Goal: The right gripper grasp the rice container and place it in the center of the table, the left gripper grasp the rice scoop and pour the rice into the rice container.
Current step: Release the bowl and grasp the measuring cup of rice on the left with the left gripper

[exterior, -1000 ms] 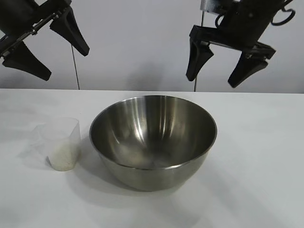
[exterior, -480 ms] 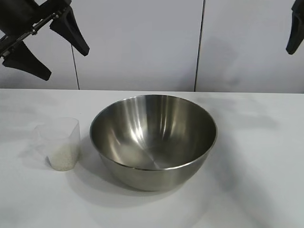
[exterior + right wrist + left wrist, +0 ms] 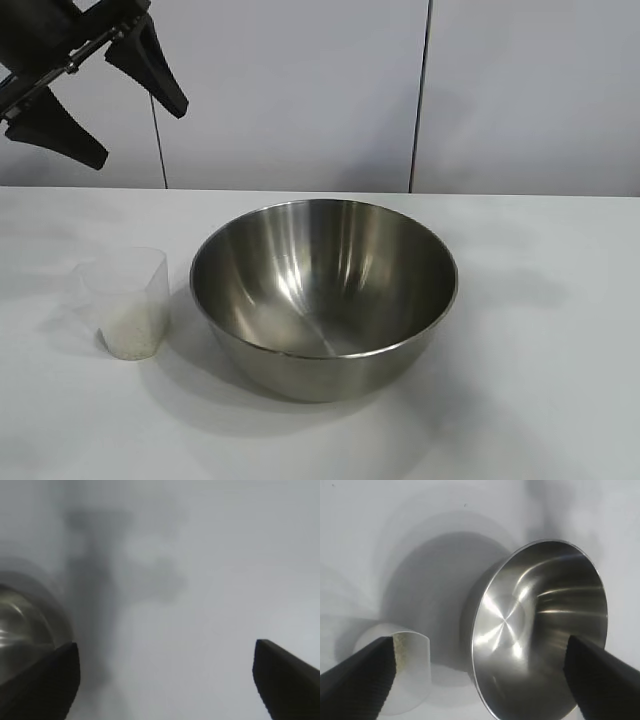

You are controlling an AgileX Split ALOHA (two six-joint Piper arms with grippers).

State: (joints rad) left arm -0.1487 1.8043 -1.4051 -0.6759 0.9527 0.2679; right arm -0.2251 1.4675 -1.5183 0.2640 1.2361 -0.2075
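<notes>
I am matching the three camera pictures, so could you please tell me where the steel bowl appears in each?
Exterior view: rice container at centre, on the table.
Left wrist view: it fills the right half, beside the rice scoop.
Right wrist view: only part of it shows at the left edge.
Shared landmark: the white table.

Rice scoop point(image 3: 402, 672) — partly hidden behind left hand point(image 3: 480, 680).
</notes>
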